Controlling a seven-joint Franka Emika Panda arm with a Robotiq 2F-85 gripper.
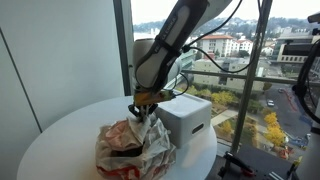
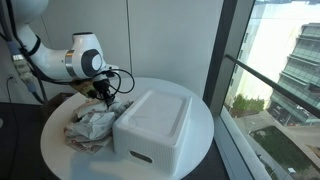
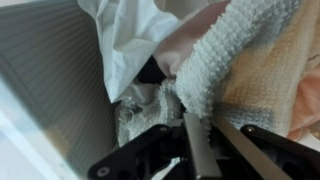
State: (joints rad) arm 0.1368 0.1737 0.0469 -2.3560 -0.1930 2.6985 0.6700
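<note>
A round white table (image 1: 55,140) is sitting next to a big window over the city. On it, a crumpled pile of white and pinkish towels (image 1: 132,148) in a white plastic bag is lying at about 8 o'clock from a white rectangular foam box (image 1: 188,120), touching it. The gripper (image 1: 148,104) is starting to lift from the pile's top, jaws clamped tight on a fold of terry cloth.

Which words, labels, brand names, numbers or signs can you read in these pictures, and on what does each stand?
None can be read.
The white box is plain.
The crumpled bag and cloths show only a red and white pattern, no letters.
The buildings outside the window are too small and blurred to show any sign.
</note>
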